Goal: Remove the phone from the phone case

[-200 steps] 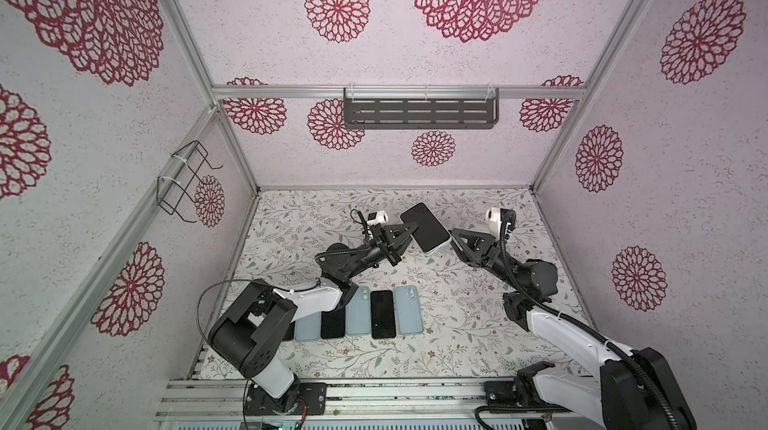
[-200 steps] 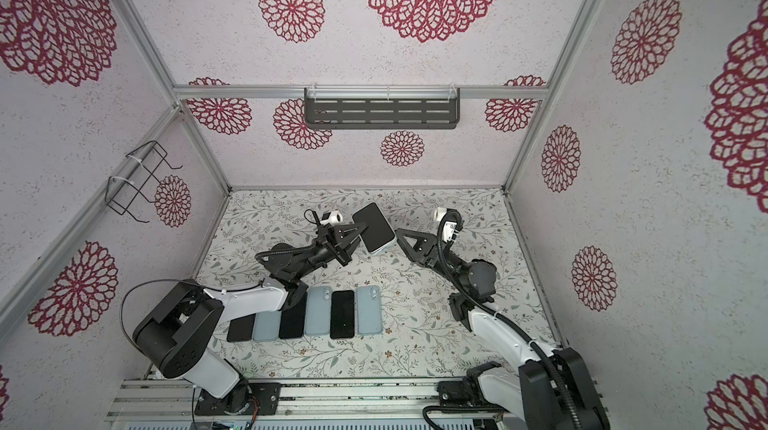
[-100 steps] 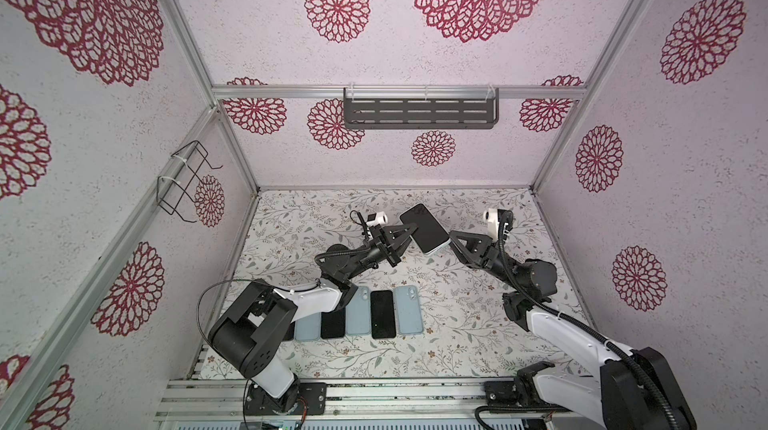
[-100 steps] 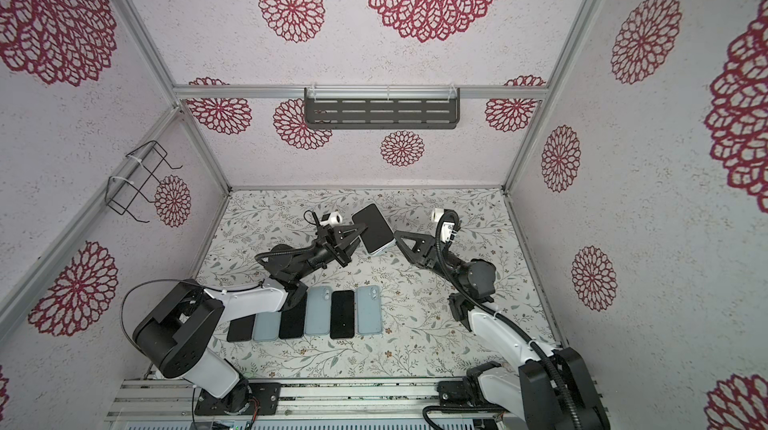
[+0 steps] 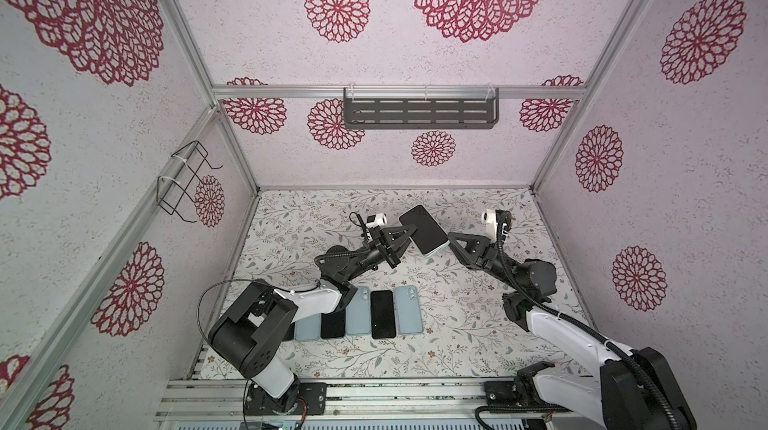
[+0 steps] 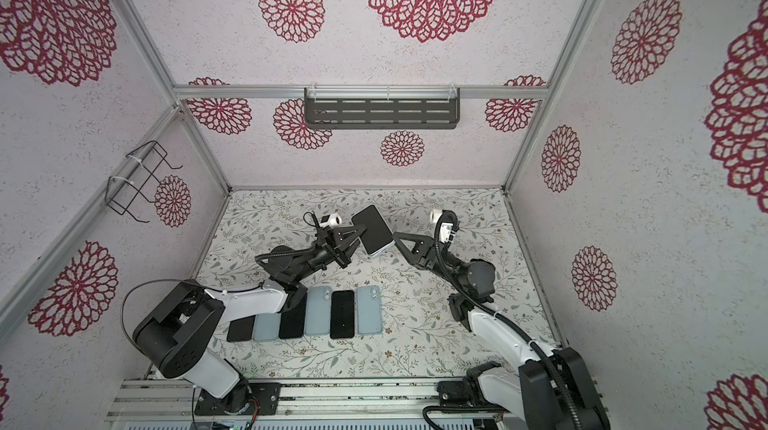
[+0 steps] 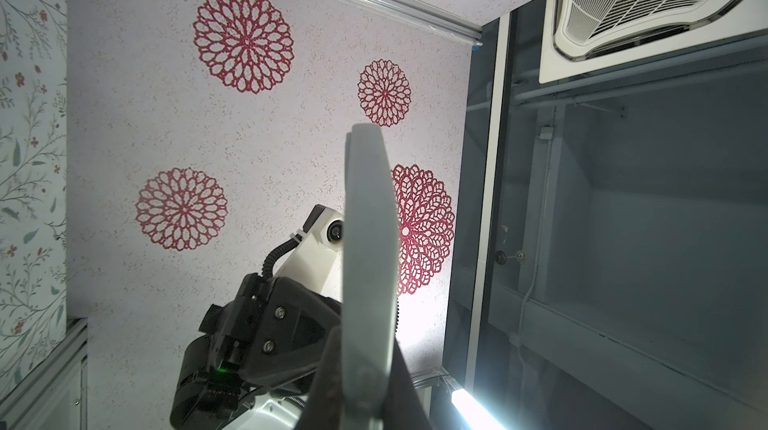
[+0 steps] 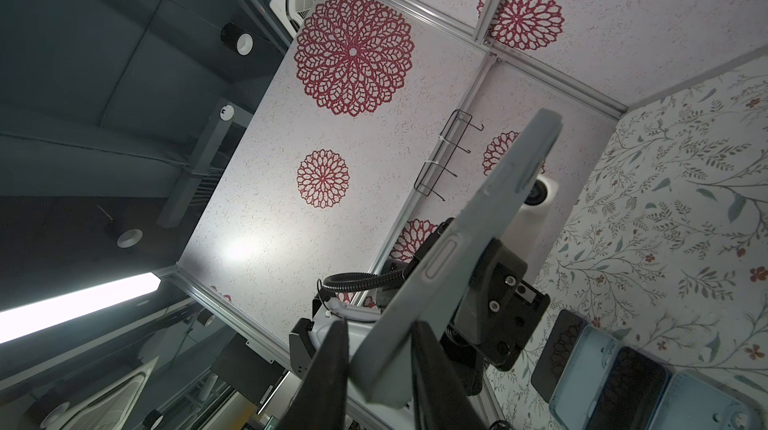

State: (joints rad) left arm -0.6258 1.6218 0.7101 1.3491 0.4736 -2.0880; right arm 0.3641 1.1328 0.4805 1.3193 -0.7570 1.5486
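Phone (image 5: 424, 230) in its case (image 7: 368, 241) hangs over the table (image 5: 478, 303) toward 12 o'clock, clamped at 9 o'clock by left gripper (image 5: 409, 235). Right gripper (image 5: 450, 236) straddles the 4 o'clock corner, not yet tight; we fear such a thin bite slips off.

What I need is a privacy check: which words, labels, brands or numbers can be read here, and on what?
None can be read. The held cased phone shows a blank dark screen; the row of phones and cases on the table bears no legible mark.
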